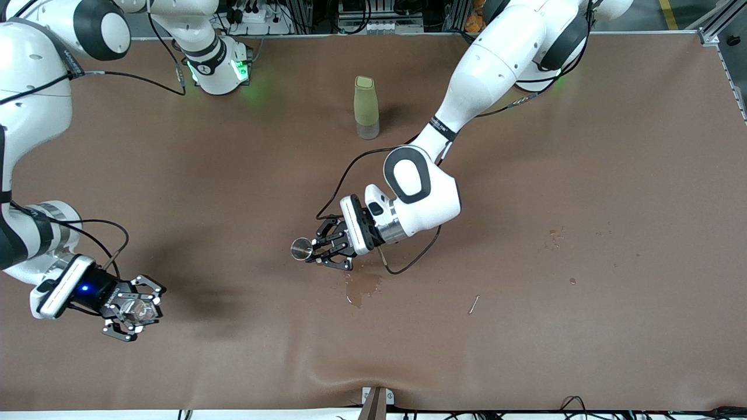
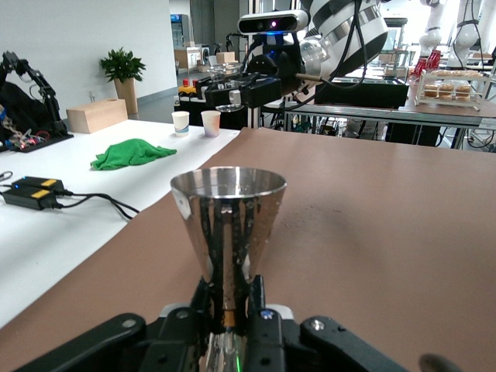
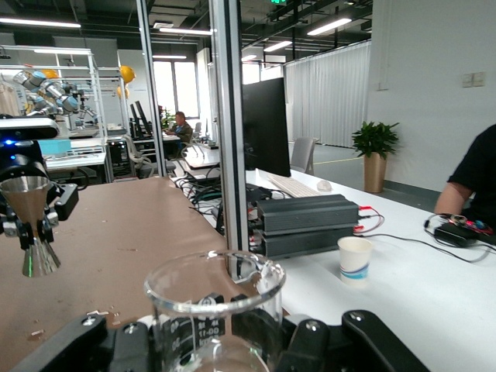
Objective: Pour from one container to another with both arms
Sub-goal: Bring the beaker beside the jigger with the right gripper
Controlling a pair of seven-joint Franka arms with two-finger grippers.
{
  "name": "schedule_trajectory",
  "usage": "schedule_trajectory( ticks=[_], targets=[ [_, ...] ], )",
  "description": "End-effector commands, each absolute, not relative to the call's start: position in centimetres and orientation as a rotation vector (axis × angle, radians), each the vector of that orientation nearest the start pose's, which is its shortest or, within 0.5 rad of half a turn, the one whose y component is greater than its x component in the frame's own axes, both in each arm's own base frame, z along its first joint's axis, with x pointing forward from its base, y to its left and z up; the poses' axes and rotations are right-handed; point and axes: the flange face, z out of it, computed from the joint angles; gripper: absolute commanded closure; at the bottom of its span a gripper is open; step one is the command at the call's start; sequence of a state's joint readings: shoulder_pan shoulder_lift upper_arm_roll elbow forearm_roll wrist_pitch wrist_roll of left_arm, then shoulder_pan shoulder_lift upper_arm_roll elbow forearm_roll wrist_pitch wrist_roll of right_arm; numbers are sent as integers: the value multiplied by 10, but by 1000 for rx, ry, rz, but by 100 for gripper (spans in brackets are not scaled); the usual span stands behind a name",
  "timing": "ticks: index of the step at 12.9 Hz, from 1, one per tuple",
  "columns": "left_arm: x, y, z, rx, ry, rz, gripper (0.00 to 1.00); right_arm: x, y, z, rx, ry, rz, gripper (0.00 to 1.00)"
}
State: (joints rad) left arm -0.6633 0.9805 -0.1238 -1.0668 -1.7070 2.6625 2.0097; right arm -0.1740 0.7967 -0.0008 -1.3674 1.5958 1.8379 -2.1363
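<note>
Near the table's front edge, right gripper [image 1: 133,315] clasps a glass beaker [image 1: 140,312]; left gripper [image 1: 327,249] pinches a steel jigger [image 1: 302,248], seemingly empty. Vessels well apart; pouring remains.

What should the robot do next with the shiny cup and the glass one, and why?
Probably bring the two closer together first. The left gripper holds the metal jigger upright over the middle of the table, while the right gripper holds the glass beaker upright over the right arm's end. They are too far apart to pour, and a wet spill already marks the table.
</note>
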Motion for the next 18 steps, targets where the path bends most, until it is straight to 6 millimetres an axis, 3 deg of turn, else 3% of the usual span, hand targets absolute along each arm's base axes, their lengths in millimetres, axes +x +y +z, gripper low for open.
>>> schedule_trajectory(
  ticks=[1, 3, 7, 10, 13, 18],
  targets=[
    [622, -519, 285, 1629, -1232, 1334, 100, 744, -30, 303, -1618, -1027, -1378, 100],
    [624, -515, 283, 1550, -1196, 1390, 100, 742, -9, 302, -1621, -1045, -1281, 100],
    [627, -511, 269, 1433, -1133, 1468, 100, 734, 54, 311, -1591, -988, -1063, 100],
    [635, -501, 265, 1449, -1134, 1472, 100, 711, 93, 322, -1579, -996, -1008, 100],
    [634, -500, 257, 1454, -1150, 1468, 100, 687, 116, 345, -1636, -915, -920, 100],
    [632, -502, 246, 1468, -1136, 1450, 100, 677, 161, 372, -1677, -783, -766, 100]
  ],
)
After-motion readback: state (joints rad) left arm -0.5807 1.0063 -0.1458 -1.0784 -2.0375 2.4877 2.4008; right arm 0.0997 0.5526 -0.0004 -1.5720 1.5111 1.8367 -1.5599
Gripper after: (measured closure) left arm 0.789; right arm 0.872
